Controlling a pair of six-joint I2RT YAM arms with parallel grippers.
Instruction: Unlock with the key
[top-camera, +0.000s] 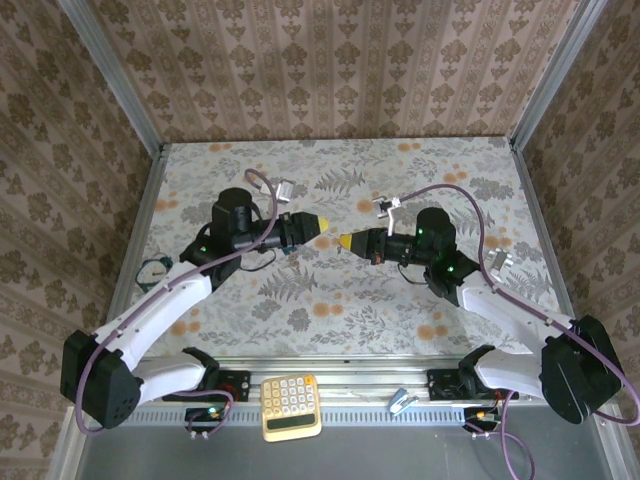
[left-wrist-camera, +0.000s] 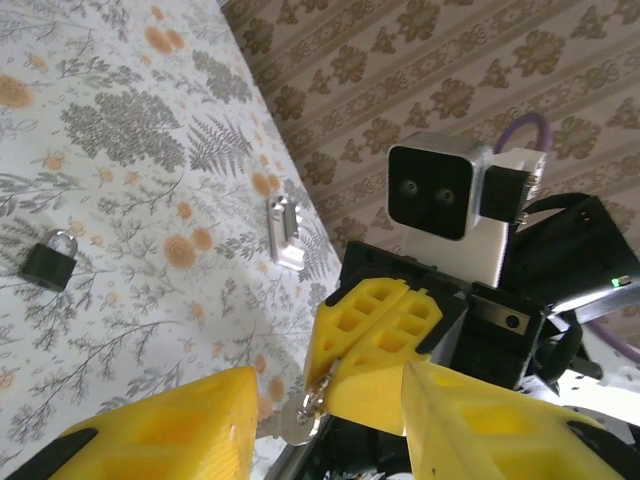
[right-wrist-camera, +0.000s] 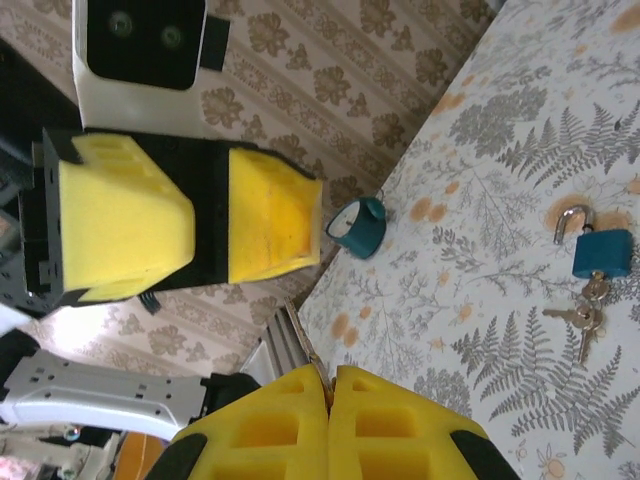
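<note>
My right gripper (right-wrist-camera: 330, 375) is shut on the key (right-wrist-camera: 306, 352), whose thin metal blade sticks out past the yellow fingertips. From the left wrist, the key's silver end and ring (left-wrist-camera: 303, 418) hang below the right gripper's closed fingers (left-wrist-camera: 385, 330). My left gripper (left-wrist-camera: 330, 425) stands open around them, one finger (left-wrist-camera: 150, 430) on each side, touching nothing. Both grippers meet tip to tip above mid-table: left gripper (top-camera: 318, 228), right gripper (top-camera: 348, 243). A blue padlock (right-wrist-camera: 601, 252) with a bunch of keys (right-wrist-camera: 578, 318) lies on the table. A black padlock (left-wrist-camera: 48, 262) lies apart.
A teal round object (top-camera: 153, 270) sits near the table's left edge. Small metal brackets (left-wrist-camera: 283, 232) lie on the floral tabletop. A yellow calculator (top-camera: 291, 406) and a metal clip (top-camera: 402, 401) rest on the near rail. Patterned walls close three sides.
</note>
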